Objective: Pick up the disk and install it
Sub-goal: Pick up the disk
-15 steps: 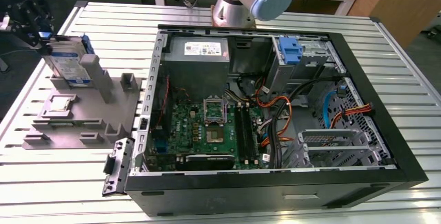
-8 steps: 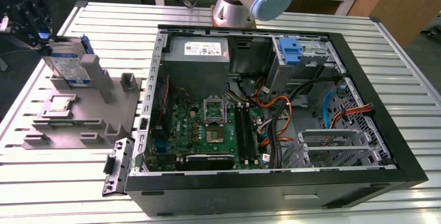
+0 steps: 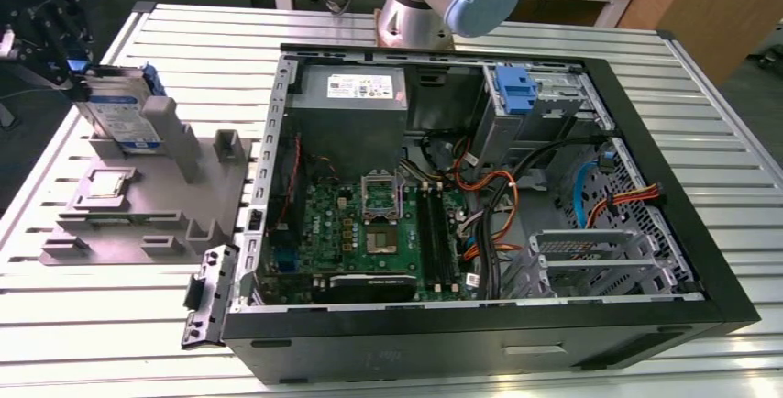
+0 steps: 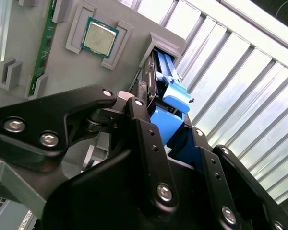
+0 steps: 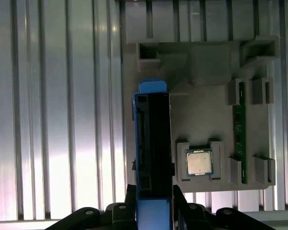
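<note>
The disk (image 3: 120, 112) stands on edge in a slot at the far end of the grey fixture block (image 3: 147, 219), at the exterior view's left. Its labelled silver face and blue carrier frame show. My gripper (image 3: 76, 70) comes in from above and behind it. In the first wrist view the disk (image 5: 153, 143) appears edge-on, dark with blue rims, and my gripper (image 5: 153, 207) has one black finger tight against each face. In the second wrist view the fingers (image 4: 145, 122) clamp the blue frame of the disk (image 4: 169, 98), whose far end sits in a grey post.
An open computer case (image 3: 685, 260) lies at the exterior view's right with motherboard, cables, a blue bracket (image 3: 519, 92) in the upper drive bay and a bare metal cage (image 3: 588, 260). The fixture also carries a square chip (image 5: 199, 162) and a green memory stick (image 5: 238, 139). The table is ribbed metal.
</note>
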Robot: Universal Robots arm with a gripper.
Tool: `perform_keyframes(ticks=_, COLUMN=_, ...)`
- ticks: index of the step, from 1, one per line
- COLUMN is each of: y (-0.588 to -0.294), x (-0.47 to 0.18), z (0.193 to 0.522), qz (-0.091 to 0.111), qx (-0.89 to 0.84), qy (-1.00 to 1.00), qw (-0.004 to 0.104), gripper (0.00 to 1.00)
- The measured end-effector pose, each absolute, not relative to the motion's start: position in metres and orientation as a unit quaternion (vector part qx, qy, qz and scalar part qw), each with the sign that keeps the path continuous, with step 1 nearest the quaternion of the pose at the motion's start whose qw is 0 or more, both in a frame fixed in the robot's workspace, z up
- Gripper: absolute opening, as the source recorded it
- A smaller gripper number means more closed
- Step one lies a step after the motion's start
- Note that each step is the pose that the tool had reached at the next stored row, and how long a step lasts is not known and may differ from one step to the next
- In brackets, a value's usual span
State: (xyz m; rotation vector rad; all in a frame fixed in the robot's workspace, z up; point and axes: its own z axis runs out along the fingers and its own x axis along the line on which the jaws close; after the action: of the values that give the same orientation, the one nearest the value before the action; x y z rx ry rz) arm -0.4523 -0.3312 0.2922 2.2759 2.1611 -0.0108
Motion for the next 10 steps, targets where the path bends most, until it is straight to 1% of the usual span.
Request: perform_keyframes(ticks=10, y=-0.3281, x=-0.4523, z=0.2914, qz=-0.003, qx=0.726, qy=0.688, qw=0.001, gripper=0.4)
